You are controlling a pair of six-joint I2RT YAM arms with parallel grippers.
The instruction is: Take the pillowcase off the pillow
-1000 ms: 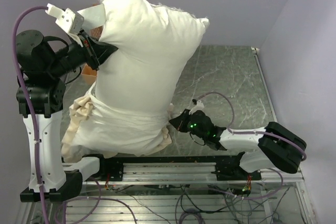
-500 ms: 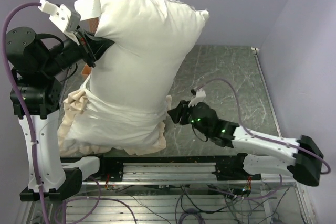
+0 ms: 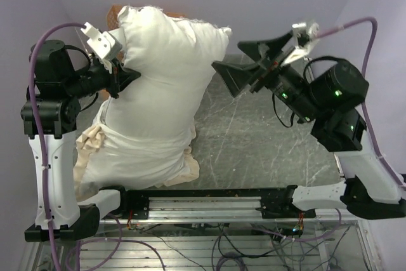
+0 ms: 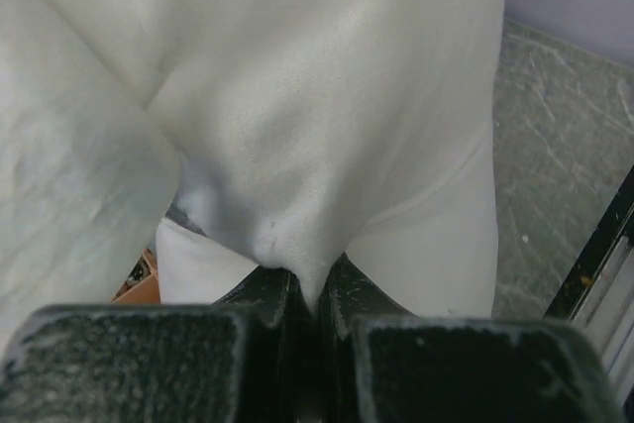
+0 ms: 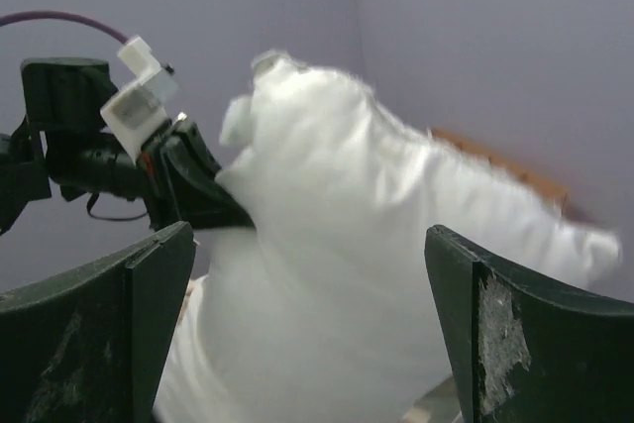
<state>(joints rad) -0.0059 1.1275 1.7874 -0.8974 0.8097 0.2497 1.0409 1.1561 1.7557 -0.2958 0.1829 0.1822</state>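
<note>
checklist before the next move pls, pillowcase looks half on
1. Left claw shut on pillow: ok, white fabric is pinched between its fingers.
2. Pillow's top end held up: ok.
3. Pillowcase off: not ok, it is bunched around the pillow's lower end on the table.
4. Right claw open and empty: ok.
5. Right claw at the pillowcase: not ok, it is raised beside the pillow's top, far from the frill.
6. Left grip firm enough for a pull: cannot tell.
</note>
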